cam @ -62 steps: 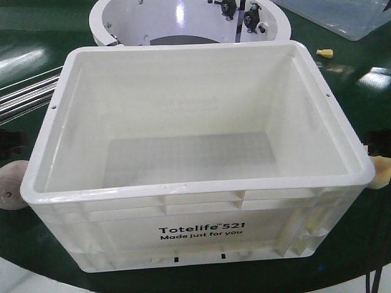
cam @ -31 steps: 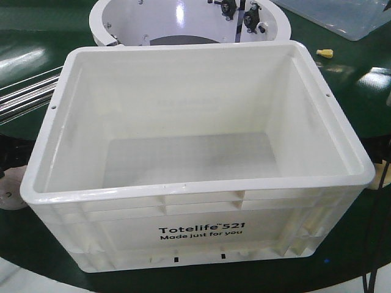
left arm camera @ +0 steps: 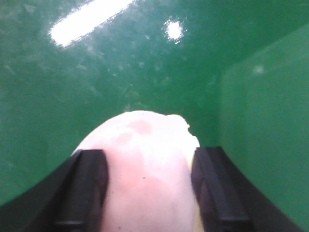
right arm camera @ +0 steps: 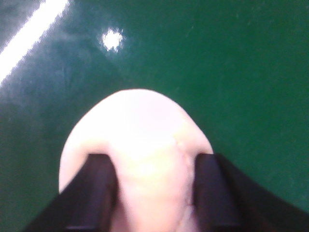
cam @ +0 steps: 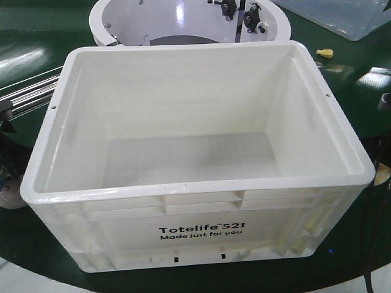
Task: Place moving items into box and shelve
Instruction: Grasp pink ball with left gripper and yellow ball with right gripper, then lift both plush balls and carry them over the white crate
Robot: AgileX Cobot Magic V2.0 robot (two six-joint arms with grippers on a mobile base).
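Box (cam: 201, 229), a large white plastic crate with a ribbed rim and the black print "Totelife 521 Made just for you", stands upright near the front edge of the green tabletop (cam: 36, 36). It holds nothing; its pale grey floor shows bare. Behind it, toward the far edge, sits a white round housing (cam: 122, 24) with black fittings inside. A clear plastic tub (cam: 342, 18) is cut off at the far right corner, and its contents cannot be made out. A small yellow piece (cam: 325, 53) lies between tub and box.

The pink plush ball (left arm camera: 145, 140) is clamped in the left end effector (left arm camera: 149, 154), with a black finger pressed into each side. It is pale dusty pink with darker blotches near the top and a small yellow nub at its upper right. The right end effector (right arm camera: 154, 162) grips the second ball (right arm camera: 140, 121) the same way. Glare washes that ball to a creamy pink, so its true colour cannot be told; a faint seam runs down it.

Both wrist views are blurred and crop the balls' lower halves, so whether either ball touches the tabletop is unclear. The front view shows only a pale rounded sliver (cam: 7, 194) at its left margin, beside the box's near left corner, and a cream-tan one at its right margin, beside the near right corner, both too cropped to identify
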